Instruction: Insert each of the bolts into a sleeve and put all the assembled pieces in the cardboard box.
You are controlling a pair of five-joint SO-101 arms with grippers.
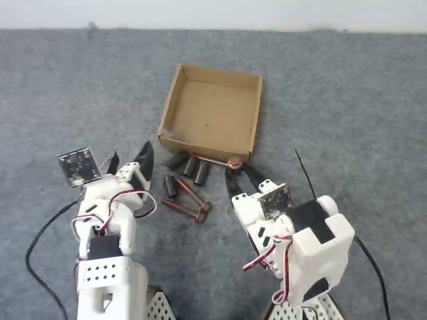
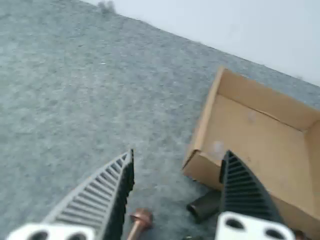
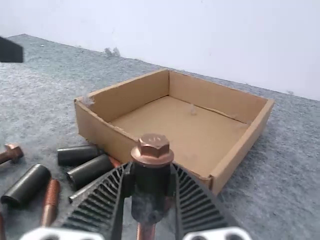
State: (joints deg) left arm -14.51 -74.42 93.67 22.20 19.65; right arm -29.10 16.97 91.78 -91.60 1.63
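Note:
My right gripper (image 3: 150, 170) is shut on a black sleeve (image 3: 149, 192) with a copper bolt (image 3: 152, 149) through it, hex head above the fingers. It hangs just before the front wall of the cardboard box (image 3: 150, 95), which is empty. From above, this gripper (image 1: 237, 170) is at the box's (image 1: 175, 90) near right corner. Several loose sleeves (image 1: 190, 165) and two bolts (image 1: 190, 192) lie in front of the box. My left gripper (image 1: 129, 157) stands open to their left. Between its fingers (image 2: 177, 175) I see a sleeve (image 2: 205, 206) and a bolt head (image 2: 141, 217).
Grey carpet (image 1: 347, 100) covers the table, with open room left, right and behind the box. Cables trail from both arm bases at the near edge. A thin copper shank (image 1: 210, 159) lies along the box's front wall.

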